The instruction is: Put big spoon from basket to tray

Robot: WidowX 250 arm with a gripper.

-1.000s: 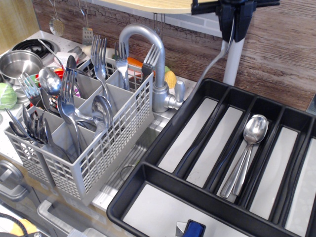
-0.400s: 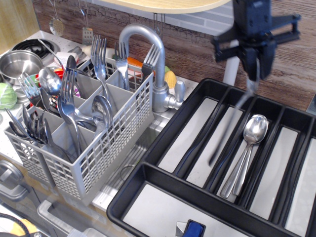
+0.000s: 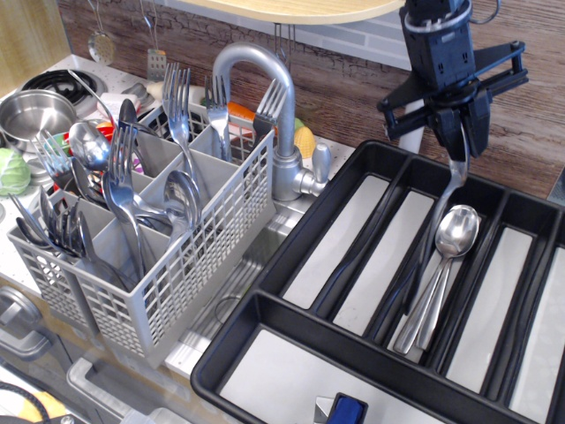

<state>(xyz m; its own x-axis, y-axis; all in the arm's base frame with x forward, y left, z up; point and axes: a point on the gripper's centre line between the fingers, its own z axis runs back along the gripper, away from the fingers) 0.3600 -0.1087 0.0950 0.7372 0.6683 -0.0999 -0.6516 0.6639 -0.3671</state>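
My gripper (image 3: 459, 132) hangs over the back of the black tray (image 3: 265, 311), shut on the bowl end of a big spoon (image 3: 433, 243). The spoon's slim handle slants down and left, with its tip low in the tray's middle compartment. Two big spoons (image 3: 452, 231) lie in that same compartment, right beside the held handle. The grey basket (image 3: 177, 283) stands at the left, apart from my gripper. It holds several forks and more spoons (image 3: 181, 196).
A steel faucet (image 3: 265, 75) rises between basket and tray. A steel pot (image 3: 35, 110) and a green vegetable (image 3: 11, 170) sit at the far left. A blue object (image 3: 347, 411) lies at the tray's front edge. A brown wall stands behind.
My gripper has moved right and down over the tray with the spoon. The handle has swung from pointing left toward the faucet to hanging down into the middle compartment.
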